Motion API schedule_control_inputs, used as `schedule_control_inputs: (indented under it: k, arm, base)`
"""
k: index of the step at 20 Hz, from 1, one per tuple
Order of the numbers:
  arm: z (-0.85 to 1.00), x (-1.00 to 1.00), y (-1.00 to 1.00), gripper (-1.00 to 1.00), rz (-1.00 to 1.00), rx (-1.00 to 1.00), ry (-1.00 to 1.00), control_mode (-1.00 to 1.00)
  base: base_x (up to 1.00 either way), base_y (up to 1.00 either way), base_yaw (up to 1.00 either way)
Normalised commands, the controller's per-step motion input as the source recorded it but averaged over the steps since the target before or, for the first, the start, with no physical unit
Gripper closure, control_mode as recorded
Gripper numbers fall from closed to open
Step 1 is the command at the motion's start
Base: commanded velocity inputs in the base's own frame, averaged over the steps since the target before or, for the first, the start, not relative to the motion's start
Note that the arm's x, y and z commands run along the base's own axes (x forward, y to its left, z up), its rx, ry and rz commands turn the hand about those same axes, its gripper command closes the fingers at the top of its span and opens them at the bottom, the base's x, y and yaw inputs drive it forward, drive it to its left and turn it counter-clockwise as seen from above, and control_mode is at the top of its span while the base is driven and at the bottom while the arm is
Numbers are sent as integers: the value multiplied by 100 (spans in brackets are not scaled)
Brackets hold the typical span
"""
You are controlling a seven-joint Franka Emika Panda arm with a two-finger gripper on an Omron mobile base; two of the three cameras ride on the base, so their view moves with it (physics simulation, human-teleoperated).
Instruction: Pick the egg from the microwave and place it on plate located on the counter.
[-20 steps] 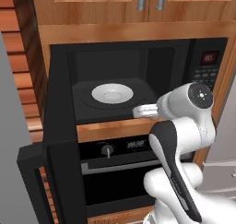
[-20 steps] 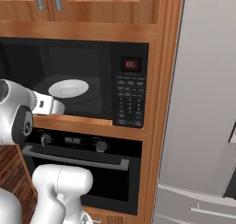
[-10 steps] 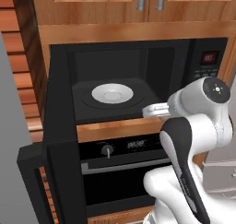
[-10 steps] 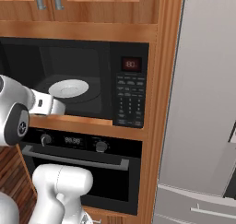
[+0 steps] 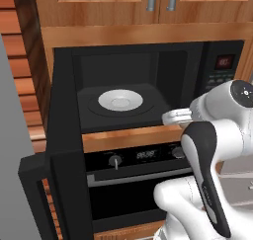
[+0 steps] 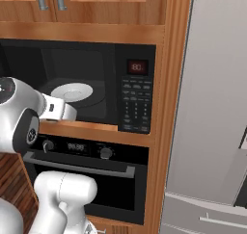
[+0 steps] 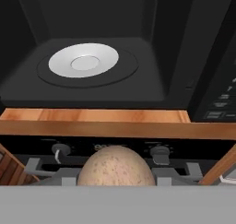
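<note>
The tan-brown speckled egg (image 7: pixel 115 167) sits low in the hand view, held between my gripper's (image 7: pixel 115 180) two fingers, in front of the open microwave (image 5: pixel 148 71) and below its cavity floor. In the left base view my gripper (image 5: pixel 170 118) hangs just outside the cavity's right front corner, above the wooden shelf edge; the right base view shows the gripper (image 6: pixel 67 112) at the cavity's lower left. The microwave's door (image 5: pixel 64 160) stands swung open to the left. The yellow-rimmed plate and the counter are out of view.
A plain white plate (image 5: pixel 120 100) rests on the microwave's turntable. Below is a black oven (image 5: pixel 138 184) with knobs and a handle. Wooden cabinets (image 5: pixel 148 2) hang above. A grey refrigerator (image 6: pixel 212 108) stands at the right.
My arm has shifted a little to the right in front of the microwave, still holding the egg.
</note>
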Motion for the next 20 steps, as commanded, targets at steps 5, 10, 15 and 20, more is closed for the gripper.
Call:
schedule_control_inputs:
  k: [5, 10, 15, 20]
  arm:
    - [0, -8, -7, 100, 0, 0, 0, -100]
    - [0, -2, 0, 100, 0, 0, 0, 100]
    - [0, 0, 0, 100, 0, 0, 0, 100]
    - [0, 0, 0, 100, 0, 0, 0, 100]
  base:
    - [0, 0, 0]
    - [-25, 0, 0]
    - [-83, -13, -5]
    - [-98, -16, -22]
